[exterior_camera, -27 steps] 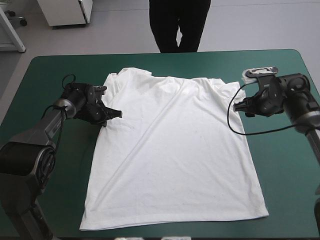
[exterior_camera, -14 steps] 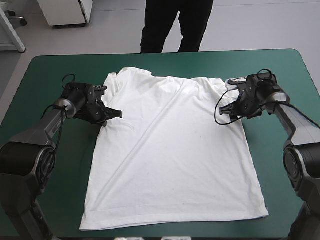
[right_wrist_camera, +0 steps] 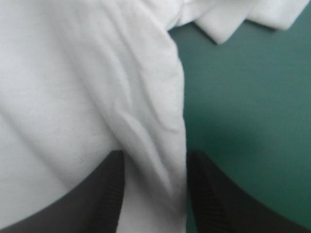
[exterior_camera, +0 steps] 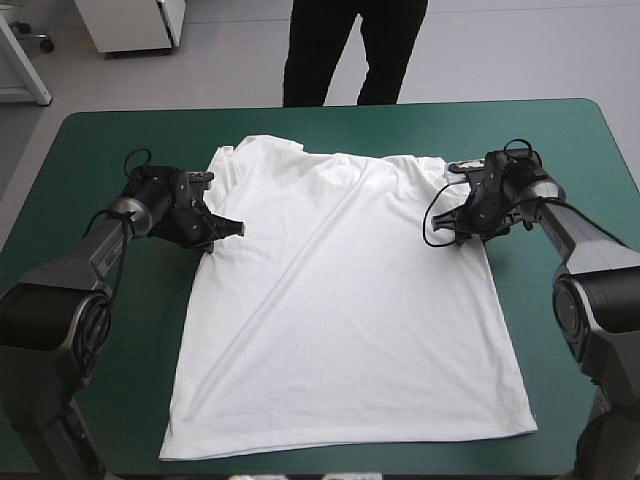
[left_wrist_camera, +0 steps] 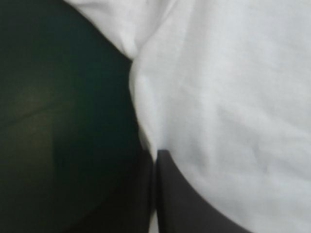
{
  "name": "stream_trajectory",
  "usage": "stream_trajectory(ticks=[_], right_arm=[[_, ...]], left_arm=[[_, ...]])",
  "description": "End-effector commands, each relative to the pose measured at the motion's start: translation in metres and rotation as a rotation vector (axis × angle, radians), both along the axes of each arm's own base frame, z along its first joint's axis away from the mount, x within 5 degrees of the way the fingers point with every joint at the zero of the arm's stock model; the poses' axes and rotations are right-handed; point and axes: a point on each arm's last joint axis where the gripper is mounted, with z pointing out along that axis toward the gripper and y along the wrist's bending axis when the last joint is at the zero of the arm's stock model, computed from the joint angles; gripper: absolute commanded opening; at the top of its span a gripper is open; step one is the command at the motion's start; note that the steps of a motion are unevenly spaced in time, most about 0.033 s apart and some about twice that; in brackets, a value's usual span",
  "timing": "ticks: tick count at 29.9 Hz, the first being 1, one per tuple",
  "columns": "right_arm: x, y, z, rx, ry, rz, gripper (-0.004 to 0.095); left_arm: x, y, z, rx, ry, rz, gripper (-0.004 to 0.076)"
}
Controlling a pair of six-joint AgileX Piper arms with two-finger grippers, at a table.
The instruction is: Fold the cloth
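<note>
The white T-shirt [exterior_camera: 350, 310] lies spread flat in the middle of the table, collar toward the far edge. My left gripper [exterior_camera: 232, 228] sits at the shirt's left edge just below the sleeve. In the left wrist view its fingers [left_wrist_camera: 155, 158] meet in one arch, shut on the T-shirt [left_wrist_camera: 233, 97] at the side edge. My right gripper [exterior_camera: 447, 222] is at the shirt's right edge below the other sleeve. In the right wrist view it [right_wrist_camera: 155, 160] stands open, with a wrinkled fold of the T-shirt [right_wrist_camera: 73, 87] lying between the fingers.
The teal-green cover [exterior_camera: 560, 330] shows on both sides of the shirt and along the far edge. The shirt's bottom hem [exterior_camera: 350, 440] lies close to the table's near edge.
My right gripper has moved in from the right side of the table to the shirt's right edge by the sleeve. The left gripper and the shirt have stayed where they were.
</note>
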Motion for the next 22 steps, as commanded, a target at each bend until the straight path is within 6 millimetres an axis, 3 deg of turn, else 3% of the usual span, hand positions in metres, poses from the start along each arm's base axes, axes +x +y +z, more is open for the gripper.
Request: stream_trajectory(ticks=[1, 4, 7, 11, 17, 22], right_arm=[[0.002, 0.003, -0.002, 0.023, -0.005, 0.002, 0.0198], [0.003, 0.003, -0.004, 0.024, -0.012, 0.001, 0.0005], [0.005, 0.004, -0.002, 0.026, -0.027, 0.001, -0.0015], [0.009, 0.005, 0.014, 0.035, -0.039, 0.001, -0.0017], [0.006, 0.005, 0.076, 0.062, -0.18, 0.004, -0.0017], [-0.011, 0.001, 0.127, 0.072, -0.295, 0.007, -0.0017]], left_arm=[[-0.001, -0.001, -0.003, -0.005, 0.015, 0.0, -0.0009], [-0.001, -0.001, -0.003, -0.002, 0.013, -0.018, -0.0009], [0.0, -0.001, -0.002, -0.003, 0.0, -0.018, -0.0009], [-0.003, -0.001, 0.012, -0.004, -0.044, -0.023, -0.0009], [-0.016, 0.005, 0.06, 0.025, -0.176, -0.041, -0.0009], [-0.035, 0.008, 0.107, 0.006, -0.317, -0.037, -0.0009]])
